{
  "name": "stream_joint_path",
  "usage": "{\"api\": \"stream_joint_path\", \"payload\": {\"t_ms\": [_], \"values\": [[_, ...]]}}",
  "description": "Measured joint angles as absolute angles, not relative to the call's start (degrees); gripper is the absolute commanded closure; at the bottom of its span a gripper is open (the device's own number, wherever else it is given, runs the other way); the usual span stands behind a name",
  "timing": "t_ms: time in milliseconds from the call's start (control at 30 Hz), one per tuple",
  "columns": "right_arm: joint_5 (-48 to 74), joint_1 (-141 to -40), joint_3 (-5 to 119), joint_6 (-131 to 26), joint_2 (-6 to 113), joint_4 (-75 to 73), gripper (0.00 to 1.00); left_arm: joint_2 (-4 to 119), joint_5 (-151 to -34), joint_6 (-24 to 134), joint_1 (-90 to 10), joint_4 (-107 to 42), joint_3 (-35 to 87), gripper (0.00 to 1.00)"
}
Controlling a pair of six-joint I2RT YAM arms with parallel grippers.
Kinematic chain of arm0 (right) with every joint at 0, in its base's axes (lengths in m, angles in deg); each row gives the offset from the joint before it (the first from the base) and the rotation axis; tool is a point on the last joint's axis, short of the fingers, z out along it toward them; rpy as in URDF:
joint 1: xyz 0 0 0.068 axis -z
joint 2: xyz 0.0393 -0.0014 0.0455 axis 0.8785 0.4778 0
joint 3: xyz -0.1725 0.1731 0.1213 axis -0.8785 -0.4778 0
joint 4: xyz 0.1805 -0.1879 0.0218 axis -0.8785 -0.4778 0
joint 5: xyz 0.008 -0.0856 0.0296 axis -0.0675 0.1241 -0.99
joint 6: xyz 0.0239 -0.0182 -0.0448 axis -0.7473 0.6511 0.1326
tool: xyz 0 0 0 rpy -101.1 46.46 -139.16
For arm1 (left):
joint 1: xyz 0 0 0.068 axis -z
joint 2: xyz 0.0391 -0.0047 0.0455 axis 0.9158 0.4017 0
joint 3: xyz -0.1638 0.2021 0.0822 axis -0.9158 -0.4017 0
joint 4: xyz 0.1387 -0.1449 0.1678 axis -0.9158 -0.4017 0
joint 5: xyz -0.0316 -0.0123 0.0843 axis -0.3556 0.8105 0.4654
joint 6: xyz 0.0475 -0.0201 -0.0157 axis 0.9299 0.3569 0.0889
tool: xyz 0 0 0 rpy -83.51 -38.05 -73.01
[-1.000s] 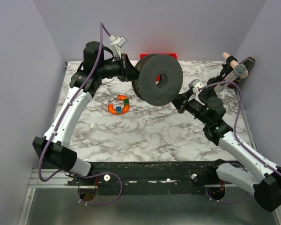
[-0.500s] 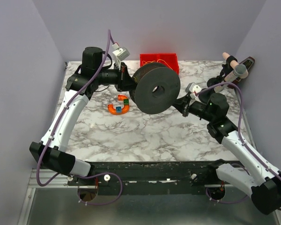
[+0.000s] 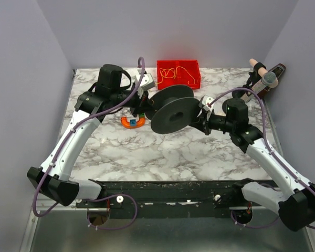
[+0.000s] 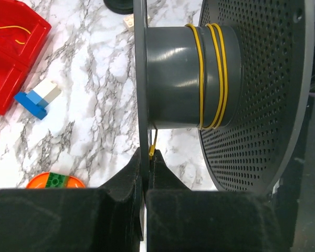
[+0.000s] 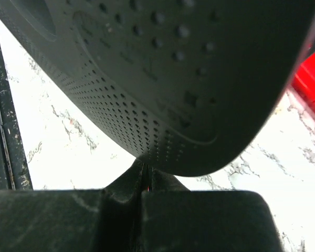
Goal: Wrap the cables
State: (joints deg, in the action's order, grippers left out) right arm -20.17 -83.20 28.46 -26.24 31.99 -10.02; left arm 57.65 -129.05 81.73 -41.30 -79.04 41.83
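A dark grey spool (image 3: 174,114) with perforated flanges hangs above the table's middle, held between both arms. My left gripper (image 3: 143,108) is shut on the rim of its thin far flange (image 4: 140,79). My right gripper (image 3: 201,120) is shut on the rim of the near perforated flange (image 5: 163,79). A thin yellow cable (image 4: 210,73) runs about three turns round the hub (image 4: 168,79). Its end (image 4: 153,149) sticks out just above my left gripper (image 4: 147,164). More loose yellow cables (image 3: 174,71) lie in the red bin (image 3: 178,83). My right gripper (image 5: 145,172) pinches the flange edge.
An orange curved toy (image 3: 132,122) with coloured blocks lies left of the spool and shows in the left wrist view (image 4: 55,181). A blue and white brick (image 4: 37,97) lies near the red bin (image 4: 5,84). A microphone and other handles (image 3: 263,79) lie at the back right corner.
Both arms have brought the spool down and forward and turned it from facing the camera to a slant. The red bin behind it has come into view.
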Motion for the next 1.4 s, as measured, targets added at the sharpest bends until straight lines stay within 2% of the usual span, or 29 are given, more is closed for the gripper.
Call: {"api": "stream_joint_path", "payload": {"t_ms": [333, 967, 1400], "values": [[-25.0, -82.9, 28.2, -26.0, 37.3, -7.7, 0.99, 58.7, -127.4, 90.9, -41.3, -81.9, 41.7, 1.0], [-28.4, -82.0, 20.2, -40.4, 34.1, 0.4, 0.99, 58.8, -130.4, 89.1, -42.4, -79.5, 38.1, 1.0], [-40.4, -78.5, 19.3, -36.5, 41.9, 2.7, 0.99, 57.9, -134.0, 92.4, -43.9, -79.0, 32.1, 1.0]]}}
